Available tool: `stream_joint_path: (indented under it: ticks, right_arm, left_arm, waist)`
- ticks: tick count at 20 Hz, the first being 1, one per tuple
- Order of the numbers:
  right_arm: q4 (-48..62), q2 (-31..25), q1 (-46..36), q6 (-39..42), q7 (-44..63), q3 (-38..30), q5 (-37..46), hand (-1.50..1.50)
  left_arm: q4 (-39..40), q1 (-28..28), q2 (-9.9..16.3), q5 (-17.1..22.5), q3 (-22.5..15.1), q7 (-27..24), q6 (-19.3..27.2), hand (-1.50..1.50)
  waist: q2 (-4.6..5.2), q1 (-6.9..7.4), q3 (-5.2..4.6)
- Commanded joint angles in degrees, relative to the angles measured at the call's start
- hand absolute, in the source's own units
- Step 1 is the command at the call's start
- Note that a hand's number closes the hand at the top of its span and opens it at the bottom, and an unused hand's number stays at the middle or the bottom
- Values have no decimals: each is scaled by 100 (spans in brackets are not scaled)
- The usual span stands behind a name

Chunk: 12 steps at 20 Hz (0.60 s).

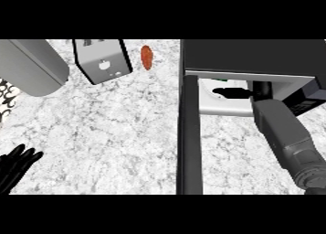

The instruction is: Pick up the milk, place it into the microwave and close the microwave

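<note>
The microwave (260, 57) stands at the upper right with its door (189, 137) swung open toward me, seen edge-on as a dark vertical bar. My right forearm reaches into the cavity. Inside, my right hand (234, 93) is over the white floor, and the milk carton shows as a small green patch behind it. The hand and the cavity's roof hide most of the carton. My left hand (11, 167) rests open at the lower left edge, fingers up, far from the microwave.
A silver toaster (101, 59) stands at the top centre-left with a reddish-brown item (146, 57) beside it. A large grey rounded object (27, 64) lies at the upper left. The marble counter (111, 137) spreads between my hands.
</note>
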Motion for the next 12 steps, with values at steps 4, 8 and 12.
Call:
stream_joint_path:
  ticks: [4,8,12]
  right_arm:
    - [-11,204,800,1129,-502,-263,-408,-150]
    - [-180,346,1167,1708,-678,-246,-525,-150]
    - [-529,499,1720,1946,-827,-88,-531,-150]
  left_arm:
    - [-50,-40,-44,-60,-633,221,146,150]
    - [-299,76,-45,-223,-1194,326,567,150]
    - [-374,-36,-45,-388,-1700,691,884,150]
  waist:
    - [-55,-227,15]
    - [-103,-304,10]
    - [-141,-420,3]
